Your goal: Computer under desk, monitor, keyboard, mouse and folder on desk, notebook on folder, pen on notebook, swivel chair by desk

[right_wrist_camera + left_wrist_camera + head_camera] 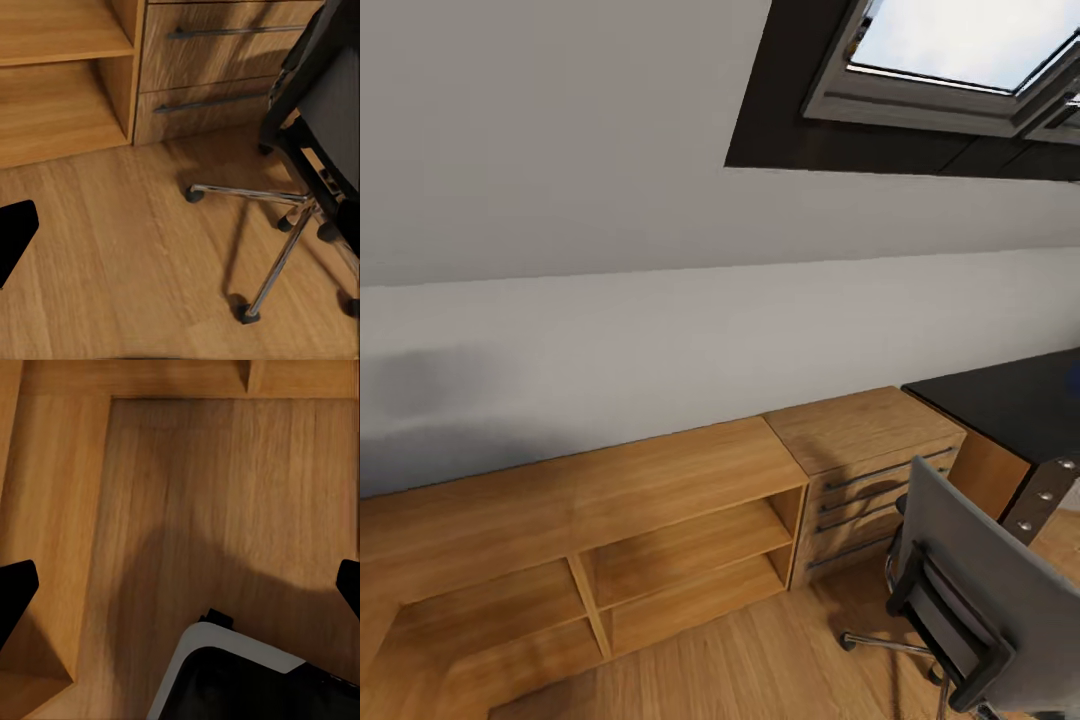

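From the head, the grey swivel chair with black armrests (985, 590) stands on the wooden floor (780, 660) beside a light wooden drawer chest (870, 470), the glossy black desk (1020, 400) just behind. Left wrist: left gripper (180, 589) spread wide over floorboards. Right wrist: right gripper (184, 225) spread wide beside the chair's chrome base (277, 225).

Swivel chair (980, 590) stands on wooden floor (127, 255) (chrome base).
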Controlling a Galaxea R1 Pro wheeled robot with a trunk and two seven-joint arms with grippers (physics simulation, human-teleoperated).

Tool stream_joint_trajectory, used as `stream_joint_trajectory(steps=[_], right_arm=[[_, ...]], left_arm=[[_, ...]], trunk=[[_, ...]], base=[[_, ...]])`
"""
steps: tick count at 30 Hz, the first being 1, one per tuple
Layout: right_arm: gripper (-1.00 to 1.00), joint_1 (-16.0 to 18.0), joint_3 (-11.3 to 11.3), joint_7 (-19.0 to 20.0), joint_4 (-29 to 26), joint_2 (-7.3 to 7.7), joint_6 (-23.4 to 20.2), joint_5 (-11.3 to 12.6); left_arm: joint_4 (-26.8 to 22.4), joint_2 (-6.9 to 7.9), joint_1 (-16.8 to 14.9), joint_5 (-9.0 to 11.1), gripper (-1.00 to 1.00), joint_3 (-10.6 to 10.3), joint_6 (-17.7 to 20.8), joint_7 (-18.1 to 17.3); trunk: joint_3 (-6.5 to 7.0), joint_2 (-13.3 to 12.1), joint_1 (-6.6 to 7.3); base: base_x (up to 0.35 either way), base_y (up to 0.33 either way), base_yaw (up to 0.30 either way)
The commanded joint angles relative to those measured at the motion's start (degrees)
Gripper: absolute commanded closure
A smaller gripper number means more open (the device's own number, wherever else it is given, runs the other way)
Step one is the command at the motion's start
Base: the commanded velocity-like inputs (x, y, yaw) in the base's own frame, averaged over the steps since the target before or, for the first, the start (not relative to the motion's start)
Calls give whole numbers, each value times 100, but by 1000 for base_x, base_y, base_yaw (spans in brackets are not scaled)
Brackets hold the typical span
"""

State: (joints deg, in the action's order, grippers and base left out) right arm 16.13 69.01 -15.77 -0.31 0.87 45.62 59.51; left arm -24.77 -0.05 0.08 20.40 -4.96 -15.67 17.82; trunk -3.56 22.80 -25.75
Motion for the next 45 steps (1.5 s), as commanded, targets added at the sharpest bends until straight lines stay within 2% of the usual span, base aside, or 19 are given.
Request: stream_joint_trajectory(steps=[1,8,22,36,45], right_arm=[[-100,4,45,-49,-3,1,0,4],[-100,4,34,-49,-4,1,0,15],[-100,4,34,-49,-4,1,0,17],[-100,4,34,-49,-4,1,0,17],[-100,4,34,-49,-4,1,0,17]], left_arm=[[-10,5,1,43,-100,-49,-15,47],[-10,5,1,43,-100,-49,-15,47],[-10,-20,1,43,-100,-49,-14,47],[-10,-21,1,43,-100,-49,-11,47],[-10,-21,1,43,-100,-49,-14,48]], trunk=[[-12,12,-4],[-12,12,-4],[-12,12,-4],[-12,12,-4],[-12,12,-4]], base=[[6,11,-268],[61,27,-278],[244,111,-294],[20,14,-296],[0,227,-296]])
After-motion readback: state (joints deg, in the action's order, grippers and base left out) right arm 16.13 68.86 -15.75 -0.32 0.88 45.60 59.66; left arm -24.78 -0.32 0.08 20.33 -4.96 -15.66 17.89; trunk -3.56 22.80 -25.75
